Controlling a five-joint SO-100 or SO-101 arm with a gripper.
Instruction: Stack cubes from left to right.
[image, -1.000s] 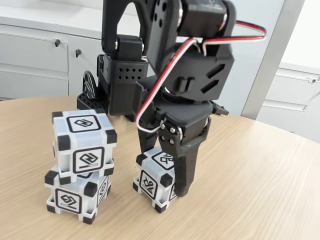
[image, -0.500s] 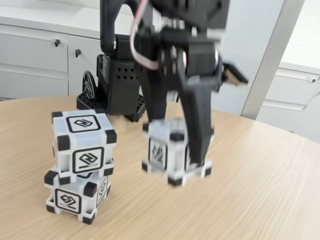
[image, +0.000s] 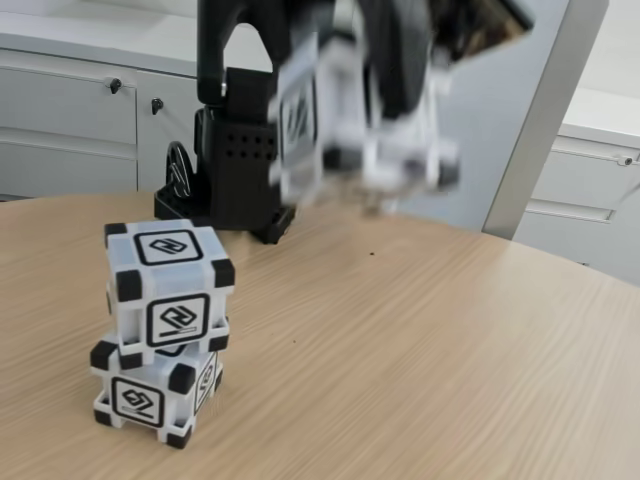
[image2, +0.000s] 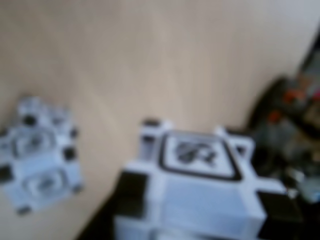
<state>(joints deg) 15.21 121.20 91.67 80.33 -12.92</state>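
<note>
Our gripper (image: 385, 150) clamps the third cube (image: 350, 125) high above the table (image: 420, 340)
Below-left of it we see the two-cube stack (image: 160, 330); glyphs only, no readable writing, bare wood right of it

table (image: 450, 350): I see pale wood-grain, a smooth, matt laminate look.
cubes (image: 168, 285): I read white plastic, slightly glossy, with matt black corner blocks.
arm (image: 240, 120): matt black plastic, perforated housing.
cabinets (image: 70, 110): smooth light grey, satin finish.
</note>
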